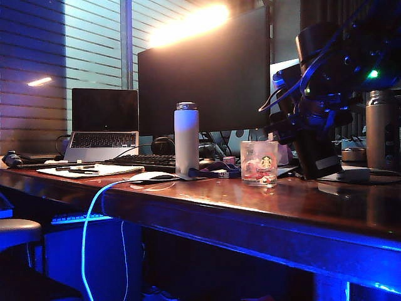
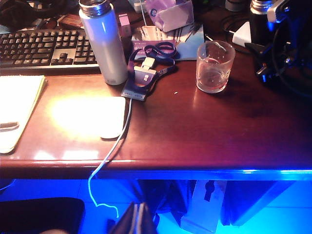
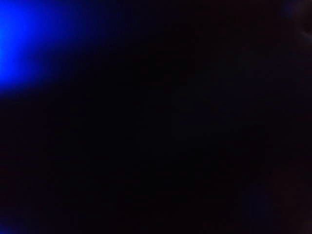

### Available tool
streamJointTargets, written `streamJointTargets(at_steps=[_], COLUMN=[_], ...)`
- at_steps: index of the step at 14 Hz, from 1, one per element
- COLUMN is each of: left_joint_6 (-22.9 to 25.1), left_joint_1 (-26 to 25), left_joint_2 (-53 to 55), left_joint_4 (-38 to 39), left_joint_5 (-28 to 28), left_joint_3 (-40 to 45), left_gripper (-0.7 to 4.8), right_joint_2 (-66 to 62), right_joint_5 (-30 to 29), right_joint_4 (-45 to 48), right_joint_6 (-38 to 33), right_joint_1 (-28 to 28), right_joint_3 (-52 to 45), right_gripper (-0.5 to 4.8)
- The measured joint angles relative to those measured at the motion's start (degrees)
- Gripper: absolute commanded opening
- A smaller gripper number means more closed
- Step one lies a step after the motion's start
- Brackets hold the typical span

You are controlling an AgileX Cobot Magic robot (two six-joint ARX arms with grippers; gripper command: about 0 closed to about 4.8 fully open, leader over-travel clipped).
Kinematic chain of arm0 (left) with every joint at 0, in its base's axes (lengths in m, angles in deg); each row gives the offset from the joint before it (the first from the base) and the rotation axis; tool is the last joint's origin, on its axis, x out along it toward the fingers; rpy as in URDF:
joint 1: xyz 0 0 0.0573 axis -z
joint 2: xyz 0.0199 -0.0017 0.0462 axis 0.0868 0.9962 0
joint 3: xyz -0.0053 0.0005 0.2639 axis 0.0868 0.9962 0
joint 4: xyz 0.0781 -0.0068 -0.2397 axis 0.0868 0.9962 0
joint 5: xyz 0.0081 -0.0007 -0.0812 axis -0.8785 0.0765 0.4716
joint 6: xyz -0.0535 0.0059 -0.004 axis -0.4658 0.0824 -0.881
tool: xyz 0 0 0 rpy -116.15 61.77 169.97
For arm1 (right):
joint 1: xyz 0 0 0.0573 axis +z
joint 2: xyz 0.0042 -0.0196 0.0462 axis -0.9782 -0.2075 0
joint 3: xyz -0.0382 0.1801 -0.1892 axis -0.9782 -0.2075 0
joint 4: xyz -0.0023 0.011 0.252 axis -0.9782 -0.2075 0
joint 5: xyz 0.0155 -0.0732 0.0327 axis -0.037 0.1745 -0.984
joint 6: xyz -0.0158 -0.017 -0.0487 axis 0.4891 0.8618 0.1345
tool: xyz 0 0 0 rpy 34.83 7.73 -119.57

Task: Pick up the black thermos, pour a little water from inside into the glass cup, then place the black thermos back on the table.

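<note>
In the exterior view, the black thermos (image 1: 321, 150) is seen on the right of the table (image 1: 250, 207), leaning, with the right gripper (image 1: 301, 122) clamped around it. The glass cup (image 1: 259, 163) stands just beside it, and a white bottle (image 1: 186, 138) further left.

In the left wrist view, the left gripper (image 2: 138, 219) is seen at the bottom, its jaws closed. The cup stands apart from the white bottle.

In the right wrist view, only darkness and a blue glow are shown.

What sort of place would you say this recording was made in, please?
Most likely an office or home workstation, dimly lit: a large monitor, an open laptop and a keyboard share a glossy wooden table. The right gripper works there; the left gripper waits higher up.
</note>
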Motion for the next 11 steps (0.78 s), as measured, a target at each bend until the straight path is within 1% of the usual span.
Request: streamJointTargets(at_steps=[3, 6, 11], left_joint_6=[0.00, 0.00, 0.02], left_joint_1=[0.00, 0.00, 0.00], left_joint_2=[0.00, 0.00, 0.00], left_joint_4=[0.15, 0.20, 0.39], left_joint_5=[-0.02, 0.00, 0.00], left_joint_3=[0.00, 0.00, 0.00], left_gripper=[0.23, 0.22, 0.23], right_joint_2=[-1.66, -2.95, -4.66], right_joint_5=[0.04, -0.59, -0.85], right_joint_4=[-0.85, -0.81, -1.84], right_joint_6=[0.79, 3.39, 8.02], right_joint_1=[-0.74, -1.09, -1.42], right_joint_3=[2.29, 5.09, 5.95], right_gripper=[-0.02, -0.02, -0.02])
